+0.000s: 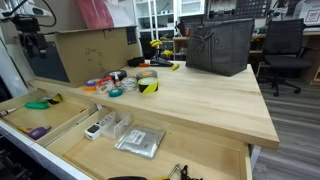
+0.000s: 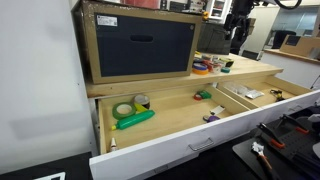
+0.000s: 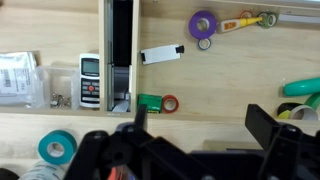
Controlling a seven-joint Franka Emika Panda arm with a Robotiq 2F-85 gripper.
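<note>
Pincer point(image 3: 195, 128): dark, jaws stood wide, nothing held, along the bottom edge of the wrist view. Green block point(image 3: 149, 102) and red ring point(image 3: 171, 103): lay side by side just above it at frame centre, on the drawer point(image 3: 240, 75) floor, right of the divider point(image 3: 120, 45). Purple tape point(image 3: 204, 23): lay upper centre. Teal tape point(image 3: 57, 147): sat lower left.
</note>
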